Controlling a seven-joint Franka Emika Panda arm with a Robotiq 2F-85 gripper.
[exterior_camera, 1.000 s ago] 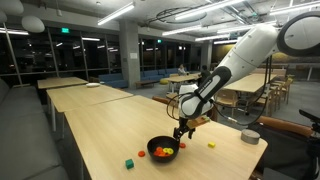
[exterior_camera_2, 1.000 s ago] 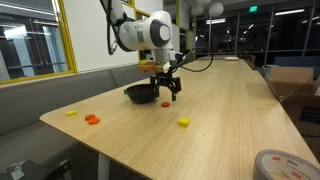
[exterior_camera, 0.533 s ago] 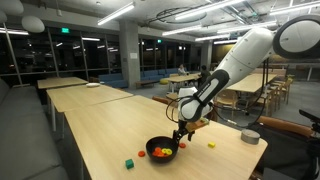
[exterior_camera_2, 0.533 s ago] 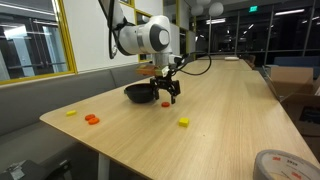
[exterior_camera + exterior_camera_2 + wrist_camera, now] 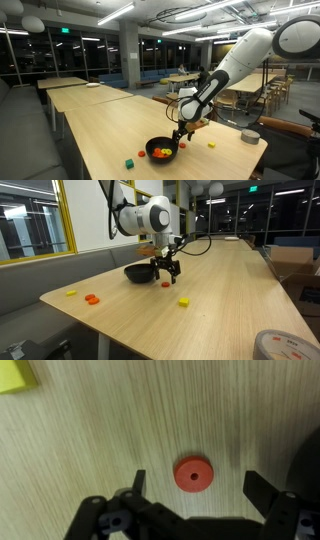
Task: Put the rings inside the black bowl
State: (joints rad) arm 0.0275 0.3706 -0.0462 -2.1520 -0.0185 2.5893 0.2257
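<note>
The red ring (image 5: 193, 473) lies flat on the bench (image 5: 90, 430). In the wrist view it sits between my two fingers (image 5: 138, 480) and touches neither. My pincer (image 5: 200, 485) is spread wide and points down over the ring, holding nothing. I cannot tell whether the fingertips reach the bench.

The black bowl (image 5: 152, 146) stands just beside my pincer (image 5: 167, 278) in both exterior views. Coloured pieces (image 5: 161, 152), orange-red and yellow, lie inside it.

A yellow piece (image 5: 183, 302) lies on the bench near me, on the side away from the bowl. Beyond the bowl in an exterior view, an orange-red piece (image 5: 138, 158) lies loose on the wood with a small green cube (image 5: 128, 163) just beside it. A grey round container (image 5: 250, 136) stands well apart, near the bench edge.
</note>
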